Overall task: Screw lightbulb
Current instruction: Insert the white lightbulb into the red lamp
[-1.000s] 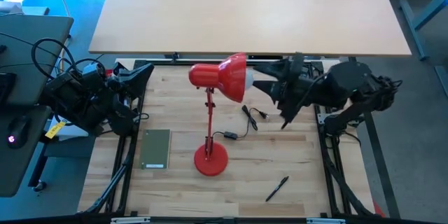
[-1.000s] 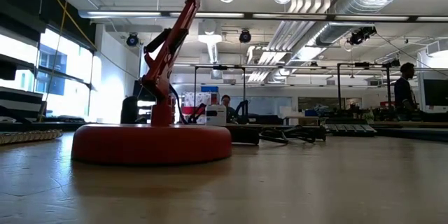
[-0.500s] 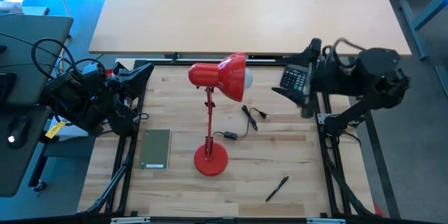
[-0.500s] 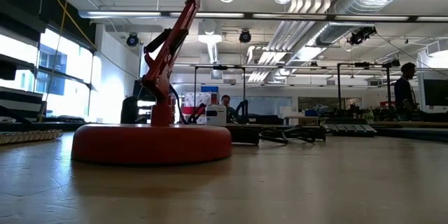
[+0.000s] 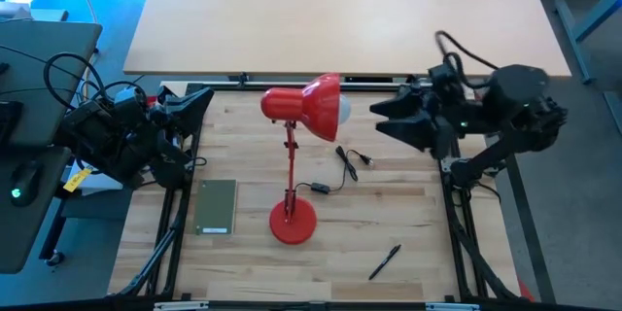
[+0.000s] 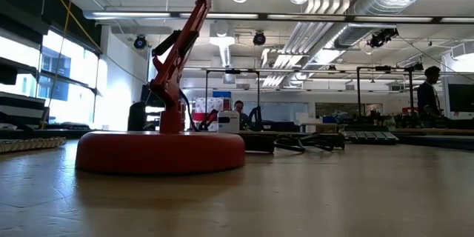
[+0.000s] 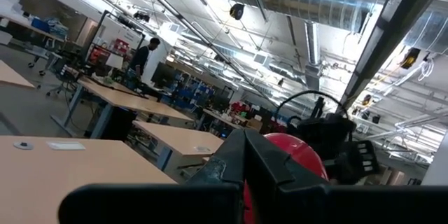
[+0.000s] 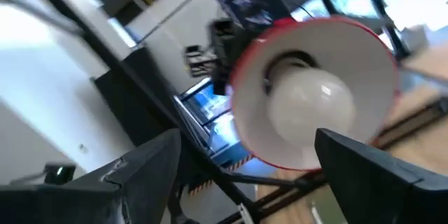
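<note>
The red desk lamp stands mid-table on its round base (image 5: 293,222), which also fills the low view (image 6: 159,152). Its shade (image 5: 301,107) opens toward the table's right edge. The white lightbulb (image 5: 344,110) sits base-first inside the shade and shows large in the right wrist view (image 8: 311,108). My right gripper (image 5: 375,119) hovers level just right of the bulb, open, its fingers (image 8: 140,171) wide on either side and clear of it. My left gripper (image 5: 202,97) waits shut at the table's far left, pointing toward the shade (image 7: 294,161).
A green notebook (image 5: 217,206) lies left of the lamp base. The lamp's black cord with its switch (image 5: 345,167) trails right of the stem. A black pen (image 5: 385,261) lies near the front right. A second table (image 5: 340,19) stands beyond the far edge.
My right gripper has drawn back from the lightbulb toward the table's right edge, rolled about its own pointing line, then come a little closer to the bulb again. It has stayed open. The bulb has stayed in the shade.
</note>
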Robot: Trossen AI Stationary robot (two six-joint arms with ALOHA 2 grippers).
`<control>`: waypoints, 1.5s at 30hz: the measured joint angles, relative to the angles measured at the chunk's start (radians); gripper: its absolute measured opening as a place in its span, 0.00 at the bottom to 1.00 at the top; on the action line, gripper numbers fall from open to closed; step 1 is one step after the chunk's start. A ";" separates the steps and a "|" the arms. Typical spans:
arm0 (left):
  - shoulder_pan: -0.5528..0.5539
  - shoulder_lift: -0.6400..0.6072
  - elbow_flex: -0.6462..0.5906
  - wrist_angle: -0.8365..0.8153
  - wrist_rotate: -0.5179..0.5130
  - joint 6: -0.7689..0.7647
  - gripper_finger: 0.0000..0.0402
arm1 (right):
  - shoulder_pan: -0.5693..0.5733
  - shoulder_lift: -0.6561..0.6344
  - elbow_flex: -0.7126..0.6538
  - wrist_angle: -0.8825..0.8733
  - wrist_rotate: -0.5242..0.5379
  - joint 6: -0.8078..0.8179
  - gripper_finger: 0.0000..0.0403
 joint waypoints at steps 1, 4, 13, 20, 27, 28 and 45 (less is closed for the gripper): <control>0.000 0.000 0.000 -0.001 0.000 0.000 0.00 | -0.006 0.005 0.000 -0.017 0.005 0.046 0.80; 0.000 0.003 0.000 -0.020 0.000 0.001 0.00 | -0.027 0.023 0.000 -0.052 -0.029 0.155 0.80; 0.000 0.005 0.000 -0.204 -0.030 -0.006 0.00 | -0.100 0.034 0.000 -0.054 -0.100 0.044 0.80; 0.000 0.005 0.000 -0.336 -0.084 -0.104 0.00 | -0.045 0.010 0.001 -0.241 -0.081 -0.482 0.80; 0.000 0.005 0.000 -0.343 -0.084 -0.122 0.00 | -0.012 0.042 -0.001 -0.295 0.173 -1.322 0.80; 0.000 0.005 0.000 -0.343 -0.084 -0.122 0.00 | -0.012 0.047 0.000 -0.288 0.197 -1.453 0.80; 0.000 0.005 0.000 -0.354 -0.084 -0.123 0.00 | 0.057 0.109 0.000 0.042 0.394 -2.138 0.74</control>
